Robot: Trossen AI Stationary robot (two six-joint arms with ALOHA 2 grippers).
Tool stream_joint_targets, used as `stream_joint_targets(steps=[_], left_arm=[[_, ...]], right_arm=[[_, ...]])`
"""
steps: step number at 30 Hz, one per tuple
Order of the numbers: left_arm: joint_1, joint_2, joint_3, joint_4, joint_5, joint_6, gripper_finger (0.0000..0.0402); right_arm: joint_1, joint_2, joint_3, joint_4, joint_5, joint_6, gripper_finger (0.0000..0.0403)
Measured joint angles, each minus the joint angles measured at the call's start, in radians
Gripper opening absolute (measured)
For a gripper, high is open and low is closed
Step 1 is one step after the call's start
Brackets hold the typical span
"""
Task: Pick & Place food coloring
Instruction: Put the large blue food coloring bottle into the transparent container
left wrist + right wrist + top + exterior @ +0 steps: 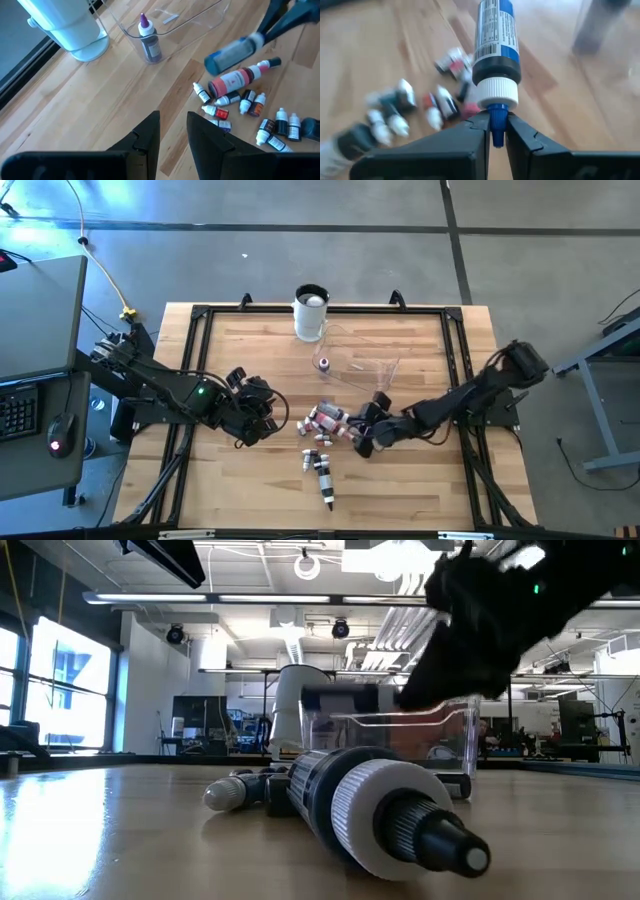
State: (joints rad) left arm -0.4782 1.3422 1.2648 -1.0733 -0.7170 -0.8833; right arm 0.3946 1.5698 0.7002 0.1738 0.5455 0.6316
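Several tiny food coloring bottles (240, 105) with white caps lie on their sides in a loose heap (325, 420) at the middle of the wooden table, beside a larger red bottle (235, 79). My right gripper (496, 127) is over the heap's right side (362, 432), shut on a bigger blue-labelled bottle (495, 35) with a ribbed white cap. My left gripper (173, 122) hovers left of the heap (262, 412), open, with nothing between its fingers. My right gripper pinches the blue bottle's blue nozzle tip (496, 111) between its two fingers. The fingers lie along the bottle, which sticks straight out ahead of them, base pointing away. The bottle (232, 54) is lifted clear, above the heap of small bottles.
A tall white cup (311, 310) stands at the far edge. Next to it is a clear bowl (365, 362) with a purple-tipped bottle (148, 40) upright inside. A black bottle with a white cap (322, 475) lies nearer the front edge. A black frame (200, 360) borders the tabletop.
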Motion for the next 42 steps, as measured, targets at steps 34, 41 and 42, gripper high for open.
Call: stream_joint_targets(steps=[34,41,42], left_arm=[[0.000,0.000,0.000,-0.020,0.001,0.026,0.0095],[0.000,0.000,0.000,-0.020,0.002,0.023,0.0095],[0.000,0.000,0.000,-0.020,0.002,0.021,0.0095]], right_arm=[[-0.661,0.280,0.932,-1.740,-0.321,-0.632,0.0037],[-0.694,0.295,0.869,-1.742,-0.341,-0.698,0.0044],[-0.699,0.297,0.855,-1.743,-0.324,-0.701,0.0045]])
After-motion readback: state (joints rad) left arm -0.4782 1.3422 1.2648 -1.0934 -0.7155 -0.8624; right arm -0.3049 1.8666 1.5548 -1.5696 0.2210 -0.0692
